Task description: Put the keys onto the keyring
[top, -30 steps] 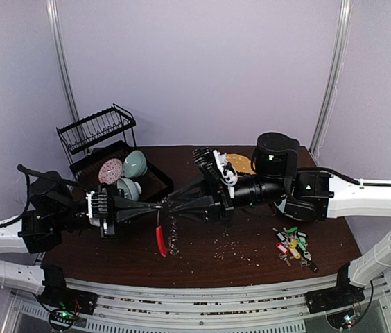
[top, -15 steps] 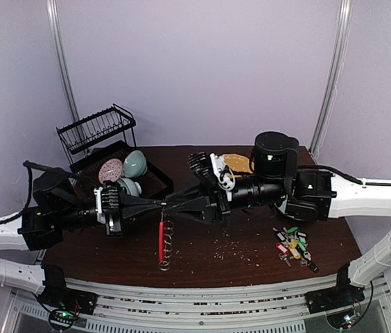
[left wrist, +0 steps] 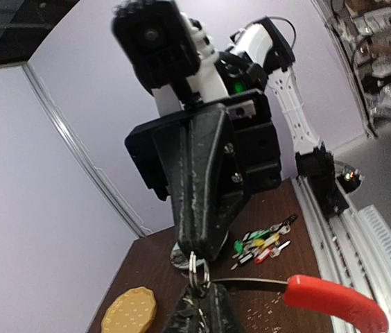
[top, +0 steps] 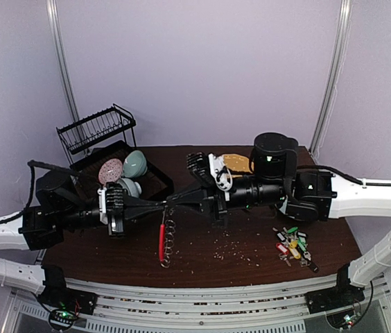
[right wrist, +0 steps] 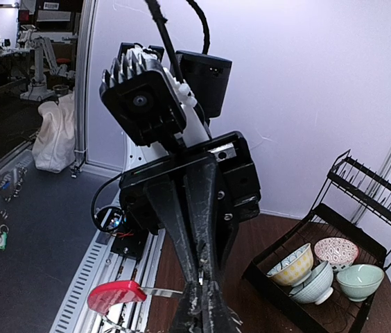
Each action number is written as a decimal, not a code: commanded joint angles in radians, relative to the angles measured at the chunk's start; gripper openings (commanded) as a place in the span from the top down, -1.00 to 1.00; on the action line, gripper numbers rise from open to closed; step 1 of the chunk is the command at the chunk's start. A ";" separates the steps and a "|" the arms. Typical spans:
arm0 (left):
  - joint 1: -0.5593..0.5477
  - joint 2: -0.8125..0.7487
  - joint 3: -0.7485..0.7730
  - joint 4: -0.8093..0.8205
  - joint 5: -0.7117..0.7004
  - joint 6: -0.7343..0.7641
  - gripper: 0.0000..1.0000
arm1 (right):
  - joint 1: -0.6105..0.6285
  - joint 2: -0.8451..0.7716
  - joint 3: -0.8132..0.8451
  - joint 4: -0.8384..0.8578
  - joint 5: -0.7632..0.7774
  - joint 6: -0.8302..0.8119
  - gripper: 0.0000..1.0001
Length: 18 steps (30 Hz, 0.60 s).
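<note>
Keyring [top: 161,240] hangs vertical: red arc, silver loops strung alongside.

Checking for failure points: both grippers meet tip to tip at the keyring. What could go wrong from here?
The left gripper and right gripper pinch one small loop of the keyring; pulling apart could bend it or drop the ring. With both arms busy, the keys lie far to the right; fetching one leaves a single pinch.

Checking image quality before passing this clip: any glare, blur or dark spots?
Top external: even light, no glare; the keys are tiny on the dark table. Left wrist: tilted; left gripper soft at the frame edge, keyring crisp. Right wrist: left arm dark against a bright wall.
</note>
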 commanded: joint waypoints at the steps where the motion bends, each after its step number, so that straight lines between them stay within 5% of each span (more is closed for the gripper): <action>1: -0.005 -0.017 -0.009 0.144 0.024 -0.072 0.58 | -0.014 -0.024 -0.033 0.116 -0.090 0.083 1.00; 7: -0.006 -0.032 -0.044 0.188 0.068 -0.121 0.27 | -0.098 -0.039 -0.144 0.498 -0.368 0.358 1.00; 12: -0.006 -0.001 -0.028 0.241 0.080 -0.193 0.29 | -0.100 -0.014 -0.143 0.574 -0.401 0.416 1.00; 18: -0.024 0.045 -0.040 0.396 0.041 -0.322 0.44 | -0.099 0.052 -0.203 0.932 -0.345 0.629 1.00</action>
